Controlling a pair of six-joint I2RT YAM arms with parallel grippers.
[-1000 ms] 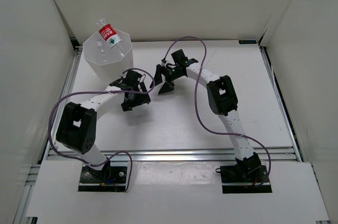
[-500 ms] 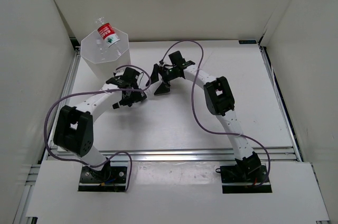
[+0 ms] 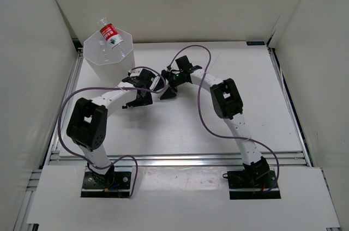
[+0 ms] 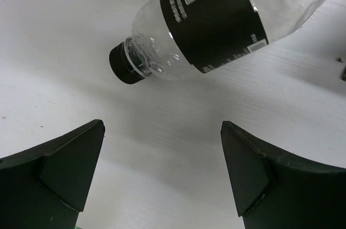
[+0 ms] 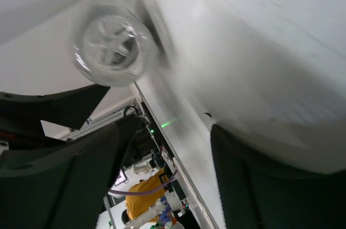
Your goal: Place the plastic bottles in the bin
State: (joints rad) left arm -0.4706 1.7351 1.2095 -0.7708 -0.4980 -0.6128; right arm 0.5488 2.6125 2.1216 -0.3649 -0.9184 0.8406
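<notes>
Black-labelled clear plastic bottle with a black cap (image 4: 216,18) lies on its side on the white table (image 3: 245,78), left of centre, with its cap aimed at about 8 o'clock in my left wrist view. It sits just beyond my left fingers (image 4: 59,169), which are spread wide with nothing between them. I judge they are lined up to slide either side of the neck end. My right fingers (image 5: 259,186) face the bottle's base from the opposite side. They stand apart and hold nothing, but the base is blurred there, so I can't tell whether they touch it. I think that hand is placed to stop the bottle rolling away.

At 11 o'clock on the table stands the tall white translucent faceted bin (image 3: 95,56), with a red-labelled clear bottle (image 3: 109,33) poking out of its top. A second ago my left wrist was already beside the right one, and it has since moved only a little. The bin still sits back in its corner.
</notes>
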